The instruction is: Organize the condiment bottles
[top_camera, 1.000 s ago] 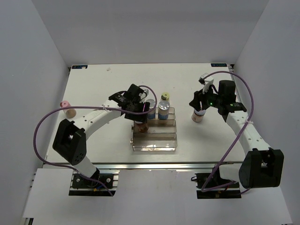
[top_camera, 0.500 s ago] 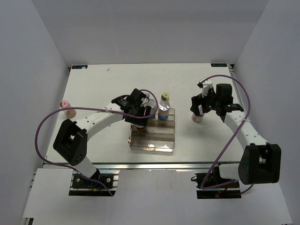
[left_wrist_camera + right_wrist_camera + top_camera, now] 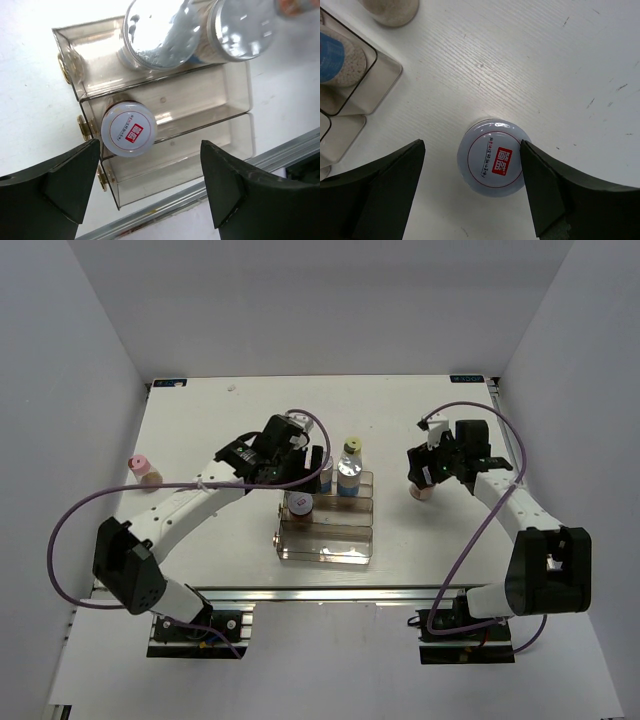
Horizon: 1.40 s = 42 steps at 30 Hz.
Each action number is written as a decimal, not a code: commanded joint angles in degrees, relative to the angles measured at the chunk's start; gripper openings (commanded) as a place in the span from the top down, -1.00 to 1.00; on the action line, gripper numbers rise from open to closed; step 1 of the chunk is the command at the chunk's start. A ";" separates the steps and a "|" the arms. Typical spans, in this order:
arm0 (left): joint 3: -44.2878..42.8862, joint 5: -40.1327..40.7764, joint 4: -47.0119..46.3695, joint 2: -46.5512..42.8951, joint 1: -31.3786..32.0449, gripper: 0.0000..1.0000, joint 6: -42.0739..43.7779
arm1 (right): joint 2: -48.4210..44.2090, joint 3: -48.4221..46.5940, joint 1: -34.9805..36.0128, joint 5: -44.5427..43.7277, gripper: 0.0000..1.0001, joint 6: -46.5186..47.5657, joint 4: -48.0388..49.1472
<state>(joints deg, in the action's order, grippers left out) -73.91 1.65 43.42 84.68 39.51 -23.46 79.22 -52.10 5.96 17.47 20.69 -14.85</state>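
In rack (image 3: 235, 100) middle tier | white-lidded jar (image 3: 129, 130) released | left tool (image 3: 150, 150) raised

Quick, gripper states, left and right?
Left gripper: open, above the racked jar.
Right gripper: open, one finger either side of the loose jar on the table.

Left gripper (image 3: 150, 167) lifted back off white-red lid jar (image 3: 129, 129), leaving it uncovered in rack (image 3: 215, 97) middle tier.

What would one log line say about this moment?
left gripper: open above white-and-red-lidded jar in clear plastic tiered rack | right gripper: open over second white-and-red-lidded jar on white table
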 commanded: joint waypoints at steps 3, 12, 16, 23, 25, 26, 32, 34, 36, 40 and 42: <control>-3.70 5.63 2.81 -8.65 0.22 -0.83 -2.72 | 3.57 0.68 -0.24 -2.53 -0.58 0.49 -1.41; 1.83 13.82 2.72 -18.06 0.22 -0.92 -6.85 | 1.12 0.24 -0.24 -2.71 -0.60 0.58 0.09; 4.30 13.91 1.84 -19.73 0.22 -0.92 -8.26 | 0.50 0.15 -0.24 -3.33 -0.60 0.85 -1.49; 4.48 15.05 2.55 -20.17 0.22 -0.94 -7.91 | -4.77 1.65 -0.24 -2.62 -0.60 -0.30 -1.32; 4.48 15.40 2.55 -20.00 0.22 -0.95 -7.65 | -5.22 1.65 -0.24 -3.49 -0.61 -0.82 -1.06; 4.48 15.49 2.55 -20.00 0.13 -0.95 -7.65 | -5.13 1.65 -0.24 -4.63 -0.63 -0.91 -0.80; 5.00 16.01 2.72 -20.17 0.22 -0.96 -7.56 | -3.02 2.44 -0.24 -8.15 -0.75 -0.91 1.14; 5.35 16.19 2.90 -20.43 0.22 -0.96 -7.74 | -1.09 2.26 -0.24 -9.03 -0.76 -1.00 1.31; 5.62 16.54 3.16 -21.05 0.22 -0.96 -8.09 | -0.12 2.44 -0.24 -10.00 -0.77 -0.91 2.36; 6.41 17.25 3.43 -22.19 0.22 -0.96 -8.96 | 0.67 2.79 -0.24 -10.36 -0.77 -0.39 4.04; 6.85 17.33 3.43 -22.63 0.22 -0.96 -9.32 | 2.16 2.53 -0.24 -10.44 -0.75 -0.21 4.04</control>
<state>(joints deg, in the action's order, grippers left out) -67.59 17.54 46.52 64.69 39.51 -31.62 80.03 -49.69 5.96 8.03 20.05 -13.10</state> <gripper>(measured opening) 0.979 0.880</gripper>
